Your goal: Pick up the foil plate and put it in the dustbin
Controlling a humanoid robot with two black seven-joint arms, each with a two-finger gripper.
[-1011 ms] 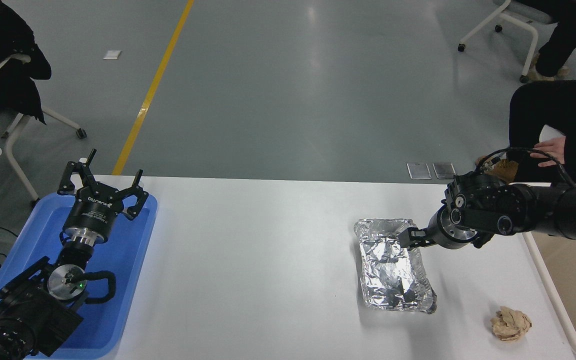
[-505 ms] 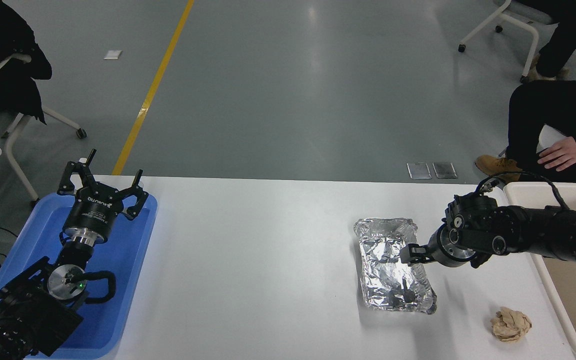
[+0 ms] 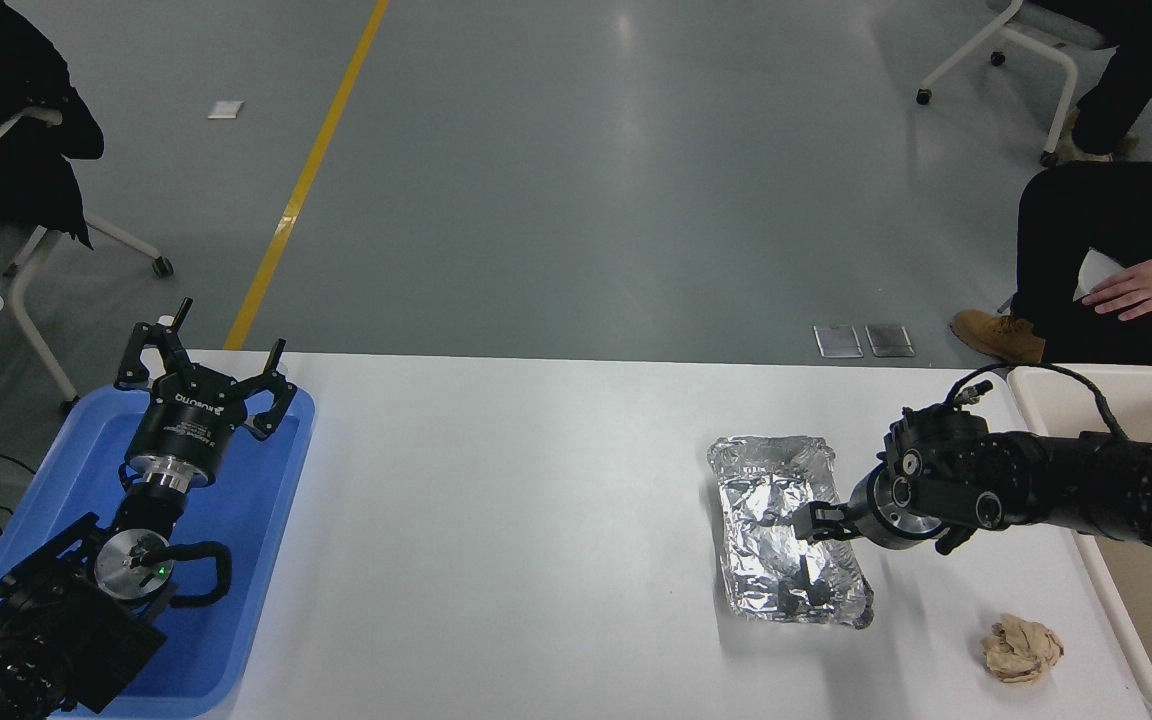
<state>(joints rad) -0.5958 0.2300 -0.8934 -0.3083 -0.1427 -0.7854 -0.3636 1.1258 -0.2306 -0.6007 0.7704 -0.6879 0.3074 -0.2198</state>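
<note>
The foil plate (image 3: 771, 520) lies flat on the white table (image 3: 536, 520), right of centre, crinkled and shiny. My right gripper (image 3: 808, 522) comes in from the right edge and sits low over the plate's right rim, about halfway along it. The side-on view does not show how it stands. The cream dustbin (image 3: 1041, 385) stands at the table's right end, partly behind my right arm, with its near rim (image 3: 1121, 625) running to the bottom right corner. My left gripper (image 3: 204, 372) is parked open over the blue tray (image 3: 266, 520) at the lower left.
A small crumpled tan paper ball (image 3: 1022, 648) lies near the front edge, between the plate and the dustbin. A person sits at the far right with a hand (image 3: 1132, 289) on a knee. Another person (image 3: 6, 110) sits at the upper left.
My right gripper has moved nearer to me along the plate's right rim and a little lower. The plate has not moved. The person's hand at the right shifted.
</note>
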